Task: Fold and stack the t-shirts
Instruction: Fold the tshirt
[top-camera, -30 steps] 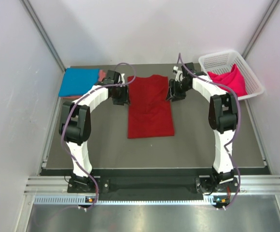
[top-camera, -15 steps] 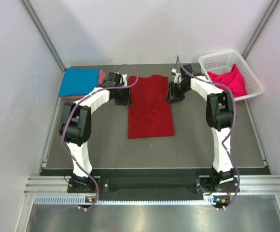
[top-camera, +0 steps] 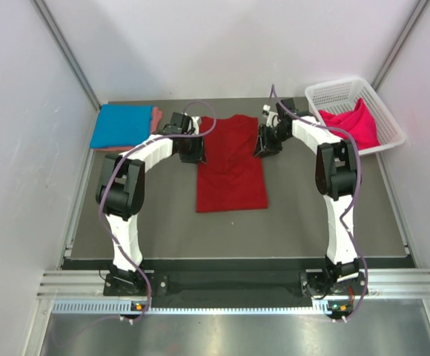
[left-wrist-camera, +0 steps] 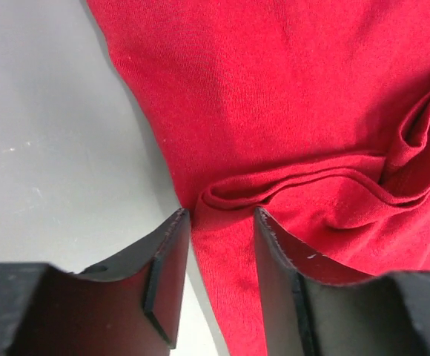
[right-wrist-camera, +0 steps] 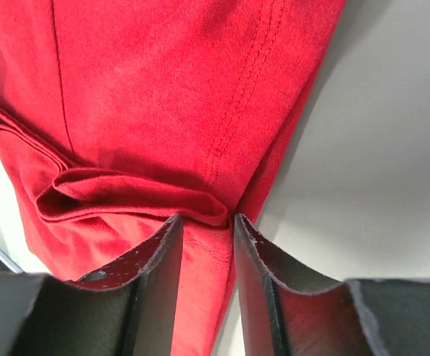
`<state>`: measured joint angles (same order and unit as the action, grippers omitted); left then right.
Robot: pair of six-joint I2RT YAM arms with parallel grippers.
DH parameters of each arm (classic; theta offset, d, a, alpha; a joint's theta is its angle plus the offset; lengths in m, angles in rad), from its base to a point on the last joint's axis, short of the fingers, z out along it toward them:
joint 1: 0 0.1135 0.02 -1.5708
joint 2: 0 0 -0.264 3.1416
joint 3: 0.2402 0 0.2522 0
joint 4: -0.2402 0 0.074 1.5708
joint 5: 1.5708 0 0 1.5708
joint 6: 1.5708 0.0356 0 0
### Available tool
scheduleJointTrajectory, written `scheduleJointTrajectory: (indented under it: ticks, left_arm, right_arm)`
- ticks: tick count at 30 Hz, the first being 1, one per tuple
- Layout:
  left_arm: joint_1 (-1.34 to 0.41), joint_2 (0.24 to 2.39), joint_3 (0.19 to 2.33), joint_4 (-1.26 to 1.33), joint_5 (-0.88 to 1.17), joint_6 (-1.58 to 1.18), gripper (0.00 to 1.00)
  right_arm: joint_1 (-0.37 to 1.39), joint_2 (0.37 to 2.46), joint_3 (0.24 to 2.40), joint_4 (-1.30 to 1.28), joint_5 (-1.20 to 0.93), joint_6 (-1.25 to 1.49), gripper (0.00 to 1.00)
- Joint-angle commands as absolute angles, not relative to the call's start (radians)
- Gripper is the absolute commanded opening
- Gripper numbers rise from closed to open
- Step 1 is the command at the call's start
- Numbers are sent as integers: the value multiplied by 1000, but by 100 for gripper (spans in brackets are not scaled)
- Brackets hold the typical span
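Note:
A dark red t-shirt (top-camera: 231, 167) lies flat in the middle of the table, its sides folded in. My left gripper (top-camera: 193, 153) is at its upper left edge; in the left wrist view the jaws (left-wrist-camera: 221, 215) stand open astride the cloth's edge (left-wrist-camera: 222, 274), just below a bunched fold (left-wrist-camera: 296, 189). At the upper right edge my right gripper (top-camera: 263, 148) has its open jaws (right-wrist-camera: 206, 219) straddling the hem, right under a fold (right-wrist-camera: 133, 196). A bright blue t-shirt (top-camera: 121, 124) lies folded at the back left on a salmon pink one (top-camera: 156, 115).
A white lattice basket (top-camera: 333, 93) stands at the back right with a hot pink t-shirt (top-camera: 352, 122) in it. White walls close in the table on both sides and at the back.
My left gripper has slid right onto the red t-shirt's left edge. The right gripper's jaws have narrowed around the right hem and it moved slightly down toward the table.

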<state>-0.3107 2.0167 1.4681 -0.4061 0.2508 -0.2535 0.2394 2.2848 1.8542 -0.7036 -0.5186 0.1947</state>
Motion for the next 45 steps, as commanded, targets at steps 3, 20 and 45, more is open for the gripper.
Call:
scheduleJointTrajectory:
  ticks: [3,20,45]
  left_arm:
    - [-314,2026,1514,-367,264,-259,41]
    - [-314,1997,1517,-407,101,-313,0]
    - [-314,2080,1656,-532,22,-353,25]
  right_arm:
    - [235,2290,1905,-689,-541,202,31]
    - [199,2243,1898,-680,-509,227,0]
    - [186,2307,1973,-725,-512,227,14]
